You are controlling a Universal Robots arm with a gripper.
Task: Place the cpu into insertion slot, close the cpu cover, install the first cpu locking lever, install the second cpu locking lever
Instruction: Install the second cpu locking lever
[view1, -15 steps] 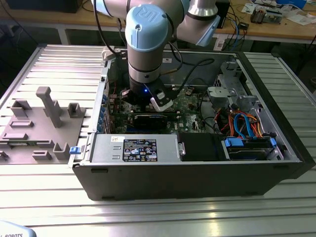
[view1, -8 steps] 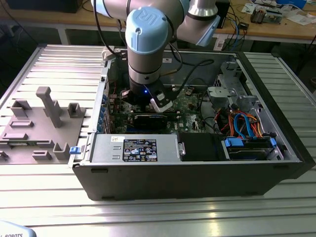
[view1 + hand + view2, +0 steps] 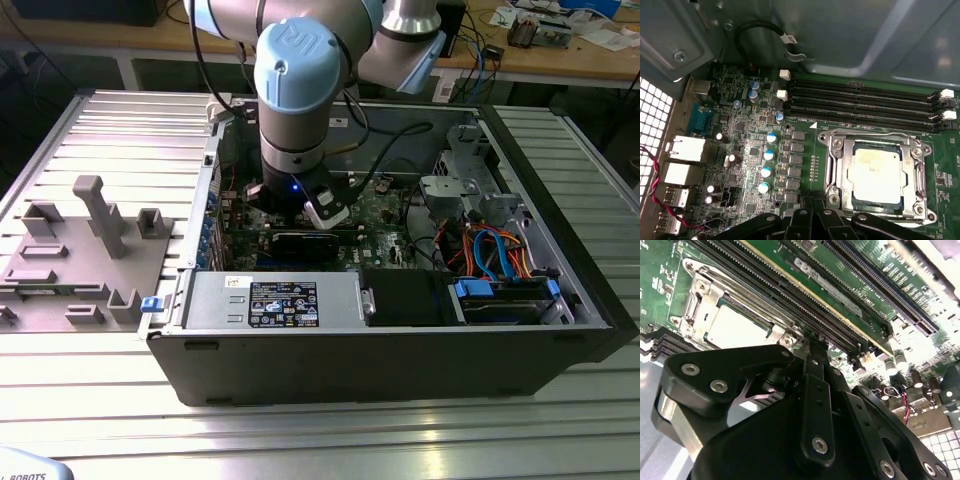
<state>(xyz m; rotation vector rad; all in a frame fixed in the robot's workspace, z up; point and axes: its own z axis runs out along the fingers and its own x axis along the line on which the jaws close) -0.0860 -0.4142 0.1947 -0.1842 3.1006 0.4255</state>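
Note:
The cpu [image 3: 877, 174] lies flat in the insertion slot [image 3: 875, 145] on the green motherboard, its dull silver top showing. The cpu cover [image 3: 840, 165], a silvery frame, is down around it, and the chip shows through its window. Thin lever rods run along the socket's sides; whether they are latched I cannot tell. My gripper [image 3: 814, 202] hovers just beside the socket's edge, fingers together with nothing between them. In the second wrist view the gripper [image 3: 809, 342] points at the board next to the cpu [image 3: 732, 330] and cover [image 3: 695, 305]. In the exterior view the gripper [image 3: 325, 212] reaches down into the open case.
Long black memory slots [image 3: 865, 102] run beside the socket. Capacitors [image 3: 767, 155] and rear ports [image 3: 685, 150] stand on the other side. The case holds a power supply [image 3: 280, 300] and drive cables [image 3: 490, 250]. A grey fixture plate [image 3: 80, 250] lies at the exterior view's left.

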